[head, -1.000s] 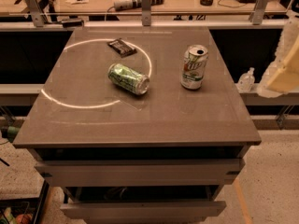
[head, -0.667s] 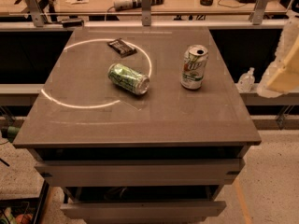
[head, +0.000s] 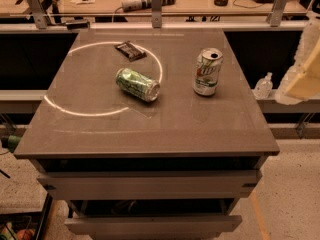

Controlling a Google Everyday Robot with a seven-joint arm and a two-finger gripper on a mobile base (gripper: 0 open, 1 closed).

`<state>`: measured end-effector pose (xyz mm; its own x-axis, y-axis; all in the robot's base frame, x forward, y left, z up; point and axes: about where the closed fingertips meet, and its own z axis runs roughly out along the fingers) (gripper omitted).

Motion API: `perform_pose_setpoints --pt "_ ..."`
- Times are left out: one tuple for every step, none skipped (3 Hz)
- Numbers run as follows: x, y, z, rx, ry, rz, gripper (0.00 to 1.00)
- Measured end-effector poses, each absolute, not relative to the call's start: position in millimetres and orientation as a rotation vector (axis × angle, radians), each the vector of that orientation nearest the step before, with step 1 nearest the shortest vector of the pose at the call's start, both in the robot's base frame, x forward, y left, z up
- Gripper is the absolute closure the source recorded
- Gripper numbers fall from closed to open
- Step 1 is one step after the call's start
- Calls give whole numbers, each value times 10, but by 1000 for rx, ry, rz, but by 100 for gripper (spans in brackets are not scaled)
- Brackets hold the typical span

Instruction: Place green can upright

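Camera view: the green can (head: 137, 84) is seen lying on its side on the surface (head: 150, 134), apart from the upright white can (head: 207, 71). The gripper (head: 306, 71) is held off at the right edge, and whether it is closed cannot be told. The green can should be grasped across its body, then tipped onto one silver end.

grey drawer cabinet (head: 150, 129) on speckled floor (head: 297, 194), cluttered workbench (head: 200, 5) behind.

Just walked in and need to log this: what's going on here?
Nothing is being handled yet. The green can lies on its side on the grey table, inside a white ring. A white can stands upright further right, with a dark wrapper behind. The robot's pincer is at the right edge of view, off the table, apart from both cans.
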<state>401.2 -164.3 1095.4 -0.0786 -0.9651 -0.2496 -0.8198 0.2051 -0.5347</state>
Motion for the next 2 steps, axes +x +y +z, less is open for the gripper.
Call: perform_pose_setpoints --pt "4012 -1643 10954 -1653 1936 -345 0" --pt "4012 -1643 10954 -1653 1936 -345 0"
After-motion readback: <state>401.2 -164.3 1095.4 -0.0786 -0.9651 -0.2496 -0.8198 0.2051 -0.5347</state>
